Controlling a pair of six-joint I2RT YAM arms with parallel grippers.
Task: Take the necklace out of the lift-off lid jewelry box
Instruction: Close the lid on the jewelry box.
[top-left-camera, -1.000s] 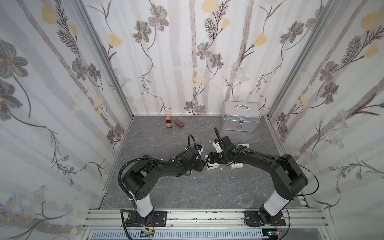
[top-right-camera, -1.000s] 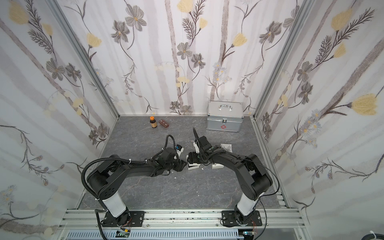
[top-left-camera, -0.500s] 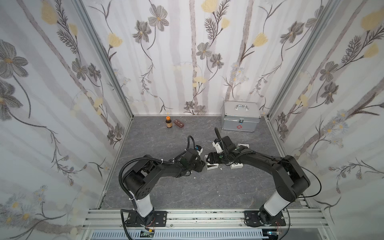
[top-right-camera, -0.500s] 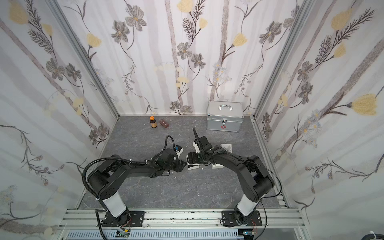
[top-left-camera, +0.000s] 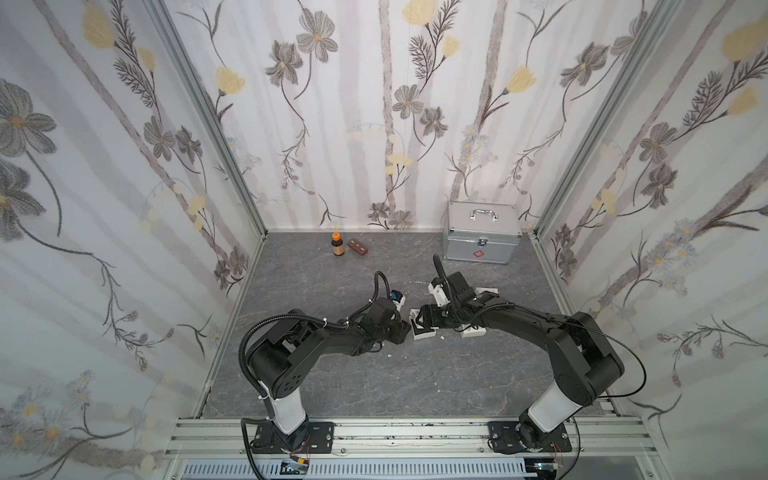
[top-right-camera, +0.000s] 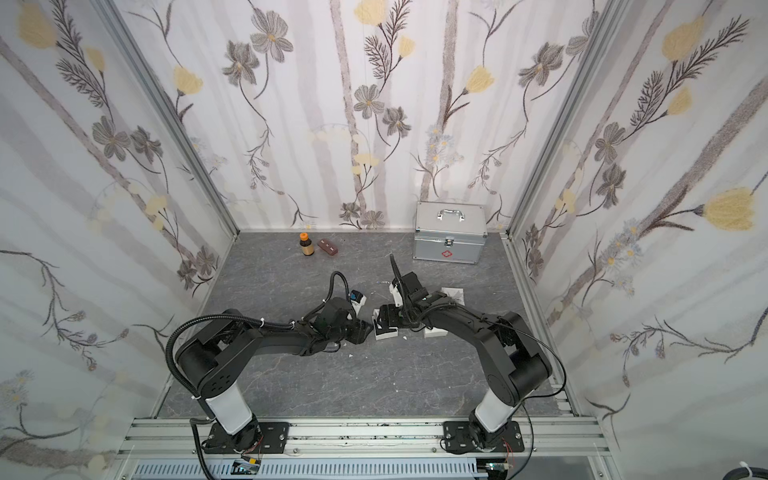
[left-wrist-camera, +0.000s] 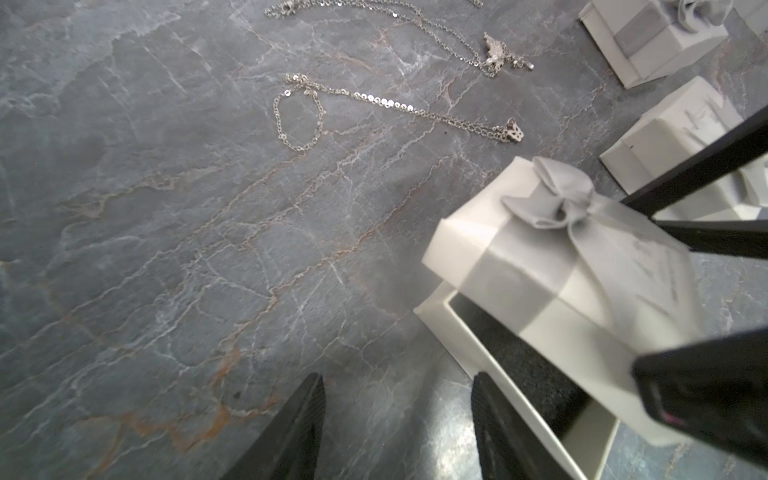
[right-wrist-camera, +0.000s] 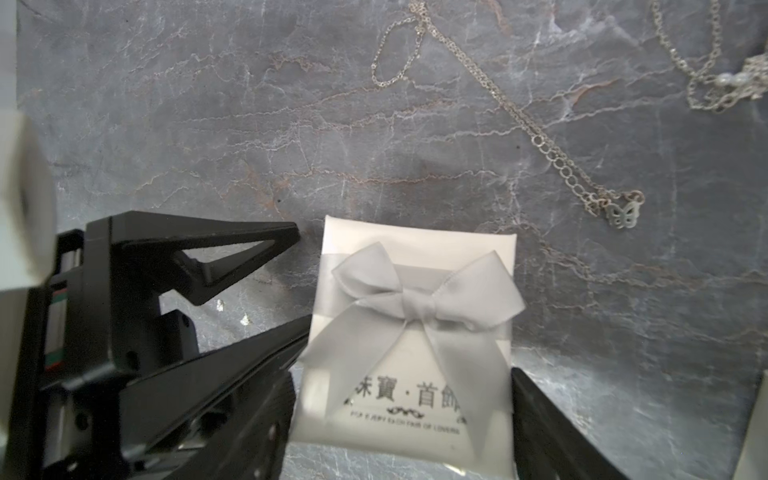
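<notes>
Your right gripper (right-wrist-camera: 405, 390) is clamped on the lid (left-wrist-camera: 561, 266), one finger on each side. It has that lid up off the box (left-wrist-camera: 453, 328) and tipped, one edge higher than the other. Makes sense to me: gripping across the sides keeps the ribbon bow out of the pinch, and tipping opens one end of the box first.

Your left gripper (left-wrist-camera: 397, 378) is down low over the table (left-wrist-camera: 166, 249), jaws apart, nothing in them. One finger sits right at the box's outer wall, touching or just beside, hard to say. My read is it's parked there as a stop, so the light bottom half doesn't slide or ride up with the lid.

Now the necklace: I can't see it. Only a strip of the dark lining shows under the lid and there's no chain on that strip; the rest is covered. A butterfly chain (left-wrist-camera: 415, 110) and a pearl chain (left-wrist-camera: 494, 54) lie out on the table, apart from the box. Can't tell if either is the one you want. My guess is it's under the lid, so swing the lid fully aside before reaching in.
</notes>
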